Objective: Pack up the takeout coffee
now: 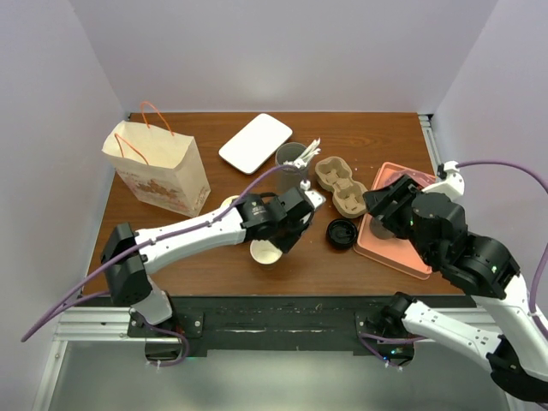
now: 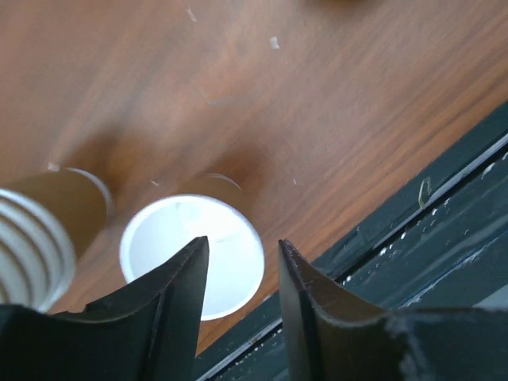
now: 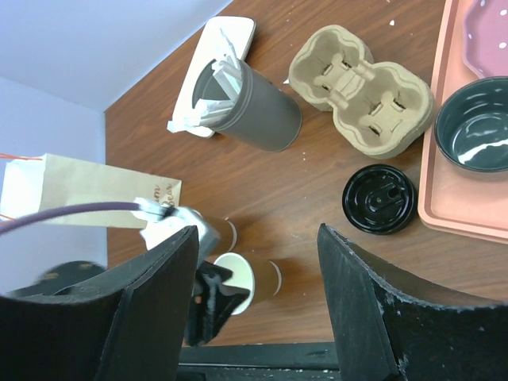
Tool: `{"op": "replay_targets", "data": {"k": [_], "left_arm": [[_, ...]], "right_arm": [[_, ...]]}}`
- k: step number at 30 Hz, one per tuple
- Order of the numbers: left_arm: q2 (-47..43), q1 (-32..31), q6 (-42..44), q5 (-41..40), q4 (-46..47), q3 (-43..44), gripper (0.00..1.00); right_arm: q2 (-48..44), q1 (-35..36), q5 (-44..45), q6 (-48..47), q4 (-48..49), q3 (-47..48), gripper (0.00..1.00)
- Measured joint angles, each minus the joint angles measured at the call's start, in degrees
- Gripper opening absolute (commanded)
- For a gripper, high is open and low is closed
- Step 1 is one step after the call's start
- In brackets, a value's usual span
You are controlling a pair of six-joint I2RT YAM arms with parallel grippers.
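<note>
**Coffee cup stood uncapped, its lid lying apart**

The cream paper cup (image 1: 266, 254) stood upright near the front edge of the bench (image 1: 223, 272), with its mouth open. Seen from above, its black lid (image 1: 342, 233) lay flat on the wood at about 3 o'clock from it, well apart. The left tool (image 2: 242, 244) hung right over the cup with its fingers apart, gripping nothing. A stack of cups (image 1: 229, 203) sat just beside the cup at 11 o'clock. The paper bag (image 1: 158, 167) stood farther off at 10 o'clock. A grey cup (image 1: 291, 157) holding white utensils was near 12 o'clock, and a cardboard carrier (image 1: 338, 184) lay between 1 and 2 o'clock. Beyond the lid at 3 o'clock lay a pink tray (image 1: 385, 244) with a black bowl (image 3: 476, 123) on it. The right tool (image 3: 258, 230) hovered over the tray, fingers wide apart and empty.
</note>
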Motion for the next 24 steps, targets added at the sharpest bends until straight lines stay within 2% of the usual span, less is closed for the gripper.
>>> {"op": "replay_targets", "data": {"k": [5,8,14,19,24], "left_arm": [[-0.7,0.6,0.0,-8.8,-3.7,10.6,0.47],[-2.1,3.7,0.0,-12.5,-5.2,12.1,0.46],[-2.6,12.4,0.1,-16.0,-7.1,10.3,0.50],[-3.0,12.7,0.5,-15.8,-6.8,5.5,0.52],[-3.0,12.8,0.7,-15.3,-6.1,2.7,0.49]], "right_arm": [[3.0,0.0,-1.3,-1.3,0.3,2.1,0.67],[3.7,0.0,-2.6,-1.9,0.6,2.4,0.67],[3.8,0.0,-4.5,-2.2,0.6,2.4,0.68],[3.6,0.0,-4.7,-2.2,0.3,2.4,0.68],[2.4,0.0,-4.7,-2.2,-0.1,2.5,0.68]]}}
